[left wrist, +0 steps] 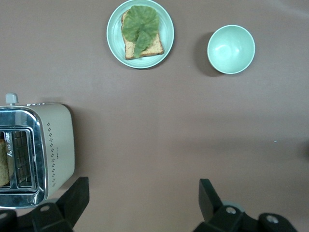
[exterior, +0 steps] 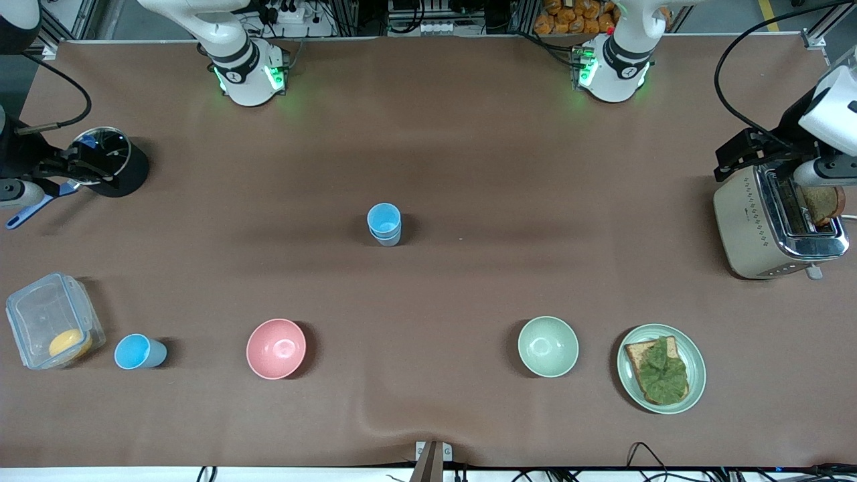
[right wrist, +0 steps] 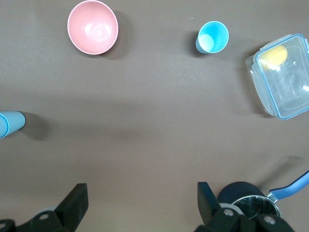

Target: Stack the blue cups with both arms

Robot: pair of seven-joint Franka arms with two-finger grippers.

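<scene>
Fingers of the left gripper (left wrist: pixel 140 203) stand wide apart and hold nothing, over bare table (exterior: pixel 469 167) beside the toaster (exterior: pixel 776 224) at the left arm's end; only the fingertips (left wrist: pixel 75 195) show, the rest cut off at the frame edge; fingers of the right gripper (right wrist: pixel 140 203) are likewise spread and empty, above the dark pot (exterior: pixel 110 164) at the right arm's end; the left arm moves slowly, the right arm waits. Two blue cups (exterior: pixel 384 224) stand nested at mid-table; the lower one is mostly hidden by the upper. A third blue cup (exterior: pixel 137 351) stands between the clear container (exterior: pixel 50 321) and the pink bowl (exterior: pixel 276 348), nearer the front camera.
</scene>
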